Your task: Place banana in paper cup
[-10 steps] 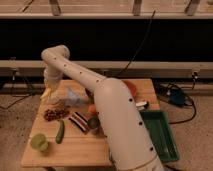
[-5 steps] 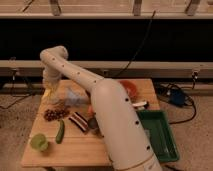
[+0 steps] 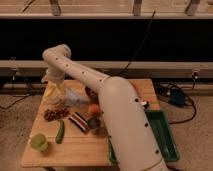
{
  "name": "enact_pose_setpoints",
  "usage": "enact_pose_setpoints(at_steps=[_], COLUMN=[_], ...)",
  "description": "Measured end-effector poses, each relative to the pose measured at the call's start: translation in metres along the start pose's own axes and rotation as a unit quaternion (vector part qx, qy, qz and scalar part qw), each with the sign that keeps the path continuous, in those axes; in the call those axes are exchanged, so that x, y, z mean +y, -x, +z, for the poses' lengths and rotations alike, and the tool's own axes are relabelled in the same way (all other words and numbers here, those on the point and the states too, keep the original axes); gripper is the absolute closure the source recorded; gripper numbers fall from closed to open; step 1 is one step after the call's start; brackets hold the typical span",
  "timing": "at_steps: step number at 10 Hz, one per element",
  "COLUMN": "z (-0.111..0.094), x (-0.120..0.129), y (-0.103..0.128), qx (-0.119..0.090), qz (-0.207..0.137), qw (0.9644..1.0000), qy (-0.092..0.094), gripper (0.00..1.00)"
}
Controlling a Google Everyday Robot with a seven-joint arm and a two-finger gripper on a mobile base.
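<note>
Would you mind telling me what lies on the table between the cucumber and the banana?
In the camera view, a dark grape bunch lies between the cucumber and the banana; the tool is at the banana, over the table's far left corner.

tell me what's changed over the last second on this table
Very little. The end effector hangs at the table's far left corner with the banana under it, and has edged only slightly. The cucumber, light green cup and green bin stayed put.
</note>
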Motion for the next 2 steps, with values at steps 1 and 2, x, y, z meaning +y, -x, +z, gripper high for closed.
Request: enact_pose_setpoints(at_steps=[1,2], z=[-0.0015,-0.0014], x=[0.0023,0.0013], y=[-0.0015,-0.0005], qx=[0.002,0.001], qz=[0.000,0.000], qw=[1.0000,1.0000], qy=[0.000,-0.001], gripper=[0.20,0.20])
